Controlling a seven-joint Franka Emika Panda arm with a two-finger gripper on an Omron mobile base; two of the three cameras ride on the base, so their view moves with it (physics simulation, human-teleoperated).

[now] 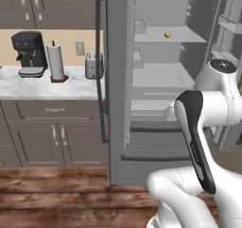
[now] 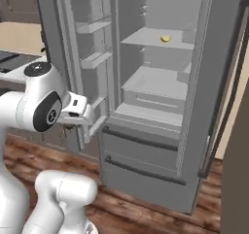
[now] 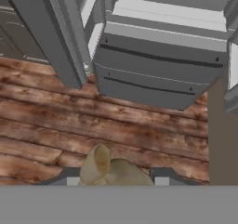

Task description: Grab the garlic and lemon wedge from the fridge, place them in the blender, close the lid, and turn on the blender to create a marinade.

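Note:
The fridge (image 1: 198,57) (image 2: 146,82) stands open in front of me, both doors swung wide. On its upper shelf lies the small yellow lemon wedge (image 1: 167,34) (image 2: 165,38). My gripper (image 3: 114,179) hangs low outside the fridge, over the wooden floor, in front of the lower drawers (image 3: 158,74). It is shut on the garlic (image 3: 109,169), a tan lump sitting between the two fingertips (image 3: 72,177). From the right base view the hand (image 2: 78,112) is seen beside the left door's inner shelves, pointing down.
The left fridge door with its black bar handle (image 1: 100,66) juts out toward me. Left of it a marble counter (image 1: 28,87) carries a coffee machine (image 1: 29,52), a paper towel roll (image 1: 56,61) and a toaster (image 1: 93,65). The right door (image 2: 228,92) flanks the other side.

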